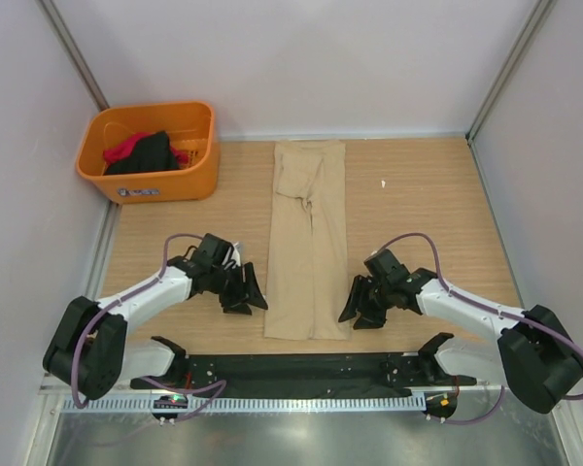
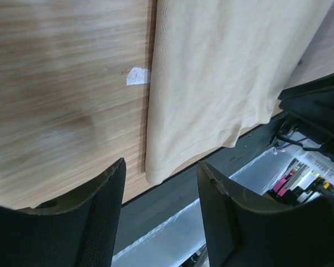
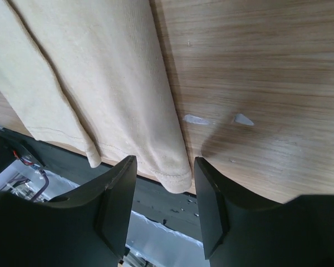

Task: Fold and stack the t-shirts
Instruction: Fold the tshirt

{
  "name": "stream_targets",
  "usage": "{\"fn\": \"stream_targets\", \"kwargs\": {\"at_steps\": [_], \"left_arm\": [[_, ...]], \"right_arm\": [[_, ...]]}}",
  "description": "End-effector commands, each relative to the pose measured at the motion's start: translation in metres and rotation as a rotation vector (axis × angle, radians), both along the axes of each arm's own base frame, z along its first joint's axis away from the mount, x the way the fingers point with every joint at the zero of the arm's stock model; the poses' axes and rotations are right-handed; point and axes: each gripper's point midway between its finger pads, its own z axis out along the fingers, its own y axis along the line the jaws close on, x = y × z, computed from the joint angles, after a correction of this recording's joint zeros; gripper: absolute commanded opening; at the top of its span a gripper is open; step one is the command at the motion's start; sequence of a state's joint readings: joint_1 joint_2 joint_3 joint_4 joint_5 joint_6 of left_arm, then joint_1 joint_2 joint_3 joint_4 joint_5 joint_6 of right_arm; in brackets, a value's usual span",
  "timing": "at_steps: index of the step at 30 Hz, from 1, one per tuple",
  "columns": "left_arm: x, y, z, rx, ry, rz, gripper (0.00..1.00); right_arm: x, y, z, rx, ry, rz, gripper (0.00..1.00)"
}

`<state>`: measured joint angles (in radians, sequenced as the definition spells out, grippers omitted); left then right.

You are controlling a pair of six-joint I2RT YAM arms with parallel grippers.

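A beige t-shirt (image 1: 308,238), folded lengthwise into a long narrow strip, lies down the middle of the wooden table, its hem at the near edge. My left gripper (image 1: 250,294) is open and empty just left of the hem's near left corner (image 2: 156,172). My right gripper (image 1: 355,303) is open and empty just right of the near right corner (image 3: 178,179). Both sets of jaws hover above the shirt corners without touching. The shirt also shows in the left wrist view (image 2: 228,72) and the right wrist view (image 3: 94,72).
An orange basket (image 1: 189,180) at the far left holds black and red clothes (image 1: 144,152). A black base bar (image 1: 301,369) runs along the table's near edge. Small white flecks lie on the wood (image 1: 384,183). Grey walls enclose the table.
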<state>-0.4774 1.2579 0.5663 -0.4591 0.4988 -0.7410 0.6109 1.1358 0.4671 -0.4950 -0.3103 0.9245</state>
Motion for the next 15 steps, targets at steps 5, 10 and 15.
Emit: {"fn": "stream_targets", "kwargs": {"at_steps": [5, 10, 15], "left_arm": [[-0.012, -0.019, -0.007, -0.065, 0.067, 0.030, 0.54], [-0.028, -0.015, -0.017, -0.011, 0.087, 0.038, 0.52], [-0.036, -0.008, -0.028, 0.023, 0.103, 0.063, 0.52]], "right_arm": [[-0.002, 0.003, -0.003, 0.031, -0.001, 0.005, 0.52], [-0.007, 0.001, -0.006, 0.037, 0.005, -0.013, 0.52], [-0.010, 0.001, -0.010, 0.058, 0.012, -0.019, 0.52]]}}
